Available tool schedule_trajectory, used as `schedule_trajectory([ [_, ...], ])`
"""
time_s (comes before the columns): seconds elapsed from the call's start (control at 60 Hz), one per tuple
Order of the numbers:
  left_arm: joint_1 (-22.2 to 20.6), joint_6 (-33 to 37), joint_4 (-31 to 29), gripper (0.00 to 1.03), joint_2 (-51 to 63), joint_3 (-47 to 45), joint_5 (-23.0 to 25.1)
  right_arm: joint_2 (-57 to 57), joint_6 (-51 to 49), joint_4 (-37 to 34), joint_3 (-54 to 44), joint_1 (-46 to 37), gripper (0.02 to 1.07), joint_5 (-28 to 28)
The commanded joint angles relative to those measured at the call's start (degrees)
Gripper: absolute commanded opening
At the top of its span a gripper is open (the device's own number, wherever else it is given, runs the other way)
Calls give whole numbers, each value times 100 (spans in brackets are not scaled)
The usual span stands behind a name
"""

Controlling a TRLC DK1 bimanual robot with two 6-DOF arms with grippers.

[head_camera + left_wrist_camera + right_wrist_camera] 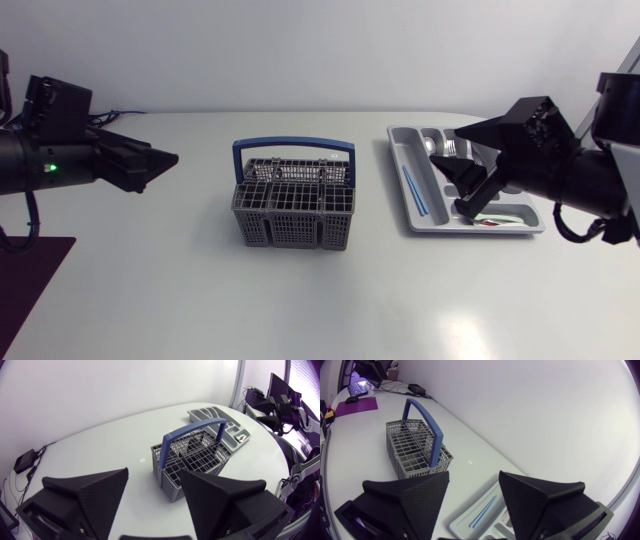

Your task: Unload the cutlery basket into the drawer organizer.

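The grey cutlery basket (pixel 293 210) with a blue handle (pixel 293 147) stands mid-table; no cutlery shows in it. The grey drawer organizer (pixel 520 226) lies to its right, holding two blue sticks (pixel 413 190), metal cutlery (pixel 446 148) and a small red-green item (pixel 490 222). My right gripper (pixel 458 188) hovers open over the organizer's middle, with nothing between its fingers (pixel 410 497). My left gripper (pixel 160 162) hangs open and holds nothing, well left of the basket; in the left wrist view the left gripper (pixel 152 505) points at the basket (pixel 192 457), with the organizer (pixel 222 417) beyond.
A dark purple mat (pixel 28 290) lies at the table's front left corner. Bare white tabletop surrounds the basket on all sides. In the right wrist view the basket (pixel 415 450) stands ahead of the fingers and the blue sticks lie just under them.
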Motion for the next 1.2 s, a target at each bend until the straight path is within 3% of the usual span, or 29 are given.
schedule_trajectory([
  [0.0, 141, 86, 4, 99, -266, -206, 19, -305, 160, 56, -275, -229, 103, 33],
  [0.133, 299, 200, -145, 99, -292, -285, 19, -701, 239, -32, -460, -563, 103, 86],
  [0.233, 773, 209, -181, 99, -424, -329, 19, -1237, 256, -32, -680, -827, 103, 156],
  [0.417, 1011, 341, -216, 99, -837, -557, 10, -1966, 661, 48, -1022, -1398, 103, 112],
  [0.617, 1011, 341, 312, 99, -1558, -1146, -236, -2397, 986, -5, -1339, -1759, 103, 24],
  [0.883, 914, 25, 1067, 99, -2507, -1920, -939, -3267, 1188, -111, -1726, -1961, 103, 112],
  [1.183, 812, -165, 1522, 99, -3173, -2626, -1089, -3920, 1461, -36, -2298, -1946, 103, 391],
])
